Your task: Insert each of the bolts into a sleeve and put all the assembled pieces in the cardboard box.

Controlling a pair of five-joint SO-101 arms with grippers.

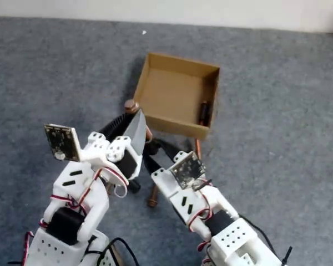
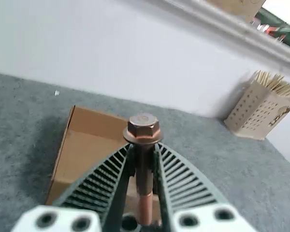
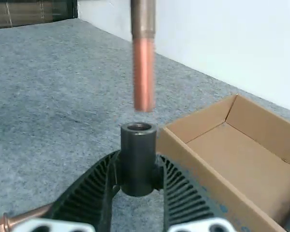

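Bolt point(image 2: 143, 129) in L claw point(image 2: 143, 151) hangs just above sleeve point(image 3: 137, 152) in R claw point(image 3: 138, 163).

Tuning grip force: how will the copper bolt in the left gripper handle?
Likely rigid and heavy for its size: the bolt looks solid metal. Its round shank could slip or pivot in the left gripper if the tip catches the sleeve. Loose on the carpet, it might roll in an arc about its flanged head.

Plain carpeted room: grey carpet point(image 1: 277, 111), white wall point(image 2: 111, 58).
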